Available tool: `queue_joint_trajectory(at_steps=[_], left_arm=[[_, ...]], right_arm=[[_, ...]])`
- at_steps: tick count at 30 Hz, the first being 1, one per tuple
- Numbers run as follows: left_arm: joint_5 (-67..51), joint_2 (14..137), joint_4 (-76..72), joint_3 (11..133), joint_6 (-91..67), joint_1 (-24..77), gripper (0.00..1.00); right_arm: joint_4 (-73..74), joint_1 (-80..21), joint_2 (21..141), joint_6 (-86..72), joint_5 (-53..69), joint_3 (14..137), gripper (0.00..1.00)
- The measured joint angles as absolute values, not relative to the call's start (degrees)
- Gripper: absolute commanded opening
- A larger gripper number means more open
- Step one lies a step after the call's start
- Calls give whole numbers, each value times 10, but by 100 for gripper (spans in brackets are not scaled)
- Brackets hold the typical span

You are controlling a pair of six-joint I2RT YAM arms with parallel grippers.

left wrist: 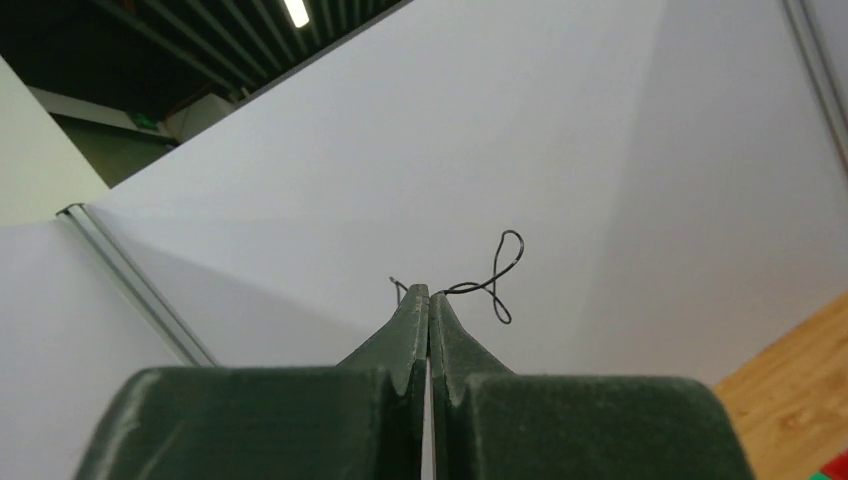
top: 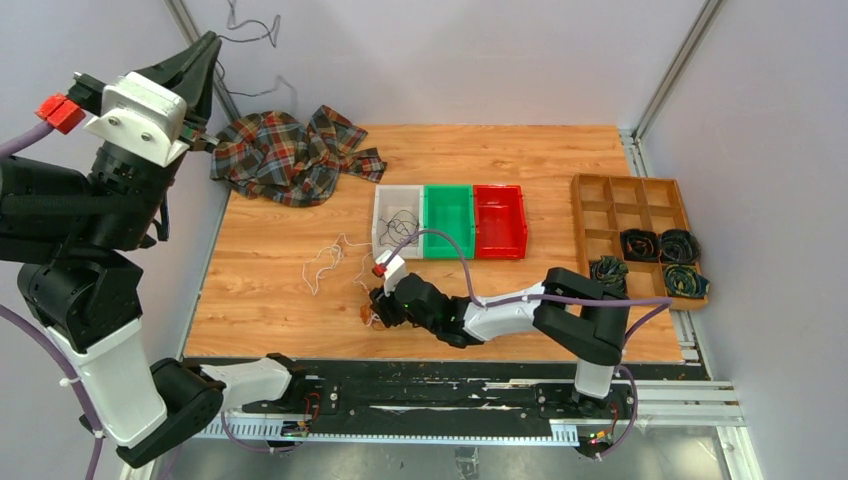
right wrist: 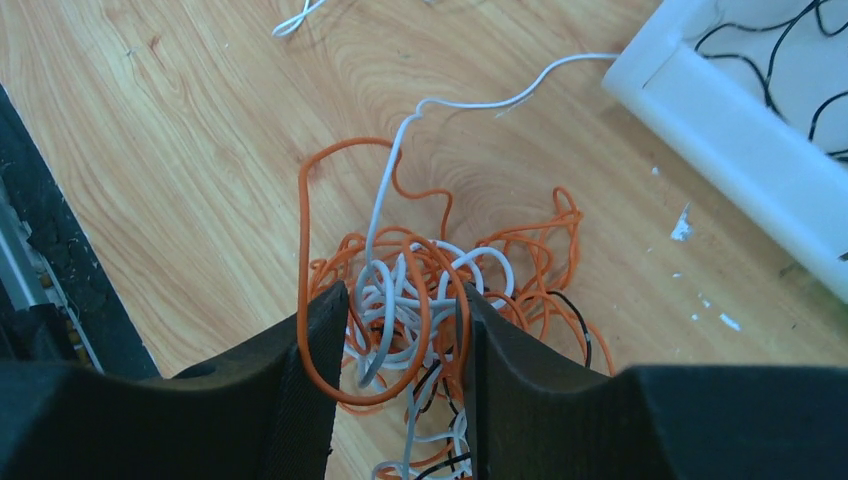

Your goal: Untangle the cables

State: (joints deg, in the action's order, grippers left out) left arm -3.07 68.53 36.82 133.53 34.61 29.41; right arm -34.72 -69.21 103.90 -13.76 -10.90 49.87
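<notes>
Cable in orange, white and black is knotted into a loose tangle (right wrist: 425, 262) on the surface (top: 560, 160), close to the near edge and left of its middle. The orange strands are looped widely around a denser white knot, and a few black strands are seen at the tangle's edge. The tangle is straddled by the right gripper (right wrist: 400, 300), whose jaws are held apart with the knot between them. A single white cable (top: 322, 262) is spread loosely on the surface just to the left.

One thin black cable (left wrist: 500, 275) is pinched in the left gripper (left wrist: 429, 300), which is raised high beyond the far left corner. Its jaws are pressed together on the cable, and a small loop is curled past the tips.

Three bins are set side by side near the middle. Black cables are held in the white bin (top: 383, 212), beside the green bin (top: 448, 190) and the red bin (top: 499, 190). Dark coiled cords (top: 678, 245) are kept in four compartments of a wooden tray (top: 625, 180) at the right edge.
</notes>
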Motion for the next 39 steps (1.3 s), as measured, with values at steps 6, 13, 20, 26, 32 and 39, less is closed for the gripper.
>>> queue_joint_trajectory(at_steps=[6, 13, 20, 26, 32, 39], left_arm=[[-19, 684, 332, 1321, 352, 294, 0], [-25, 653, 327, 1202, 347, 294, 0], [-51, 648, 334, 1095, 305, 294, 0], [-67, 658, 335, 1026, 268, 294, 0], [-70, 674, 308, 957, 249, 294, 0], [-64, 714, 262, 900, 251, 294, 0]], right_arm=[[-361, -692, 1035, -158, -105, 476, 70], [-334, -692, 926, -153, -123, 464, 79], [-280, -692, 799, -139, -145, 471, 81], [-214, -688, 707, -158, -197, 441, 80], [-93, -685, 613, -221, -260, 410, 77], [63, -685, 460, -290, -298, 358, 75]])
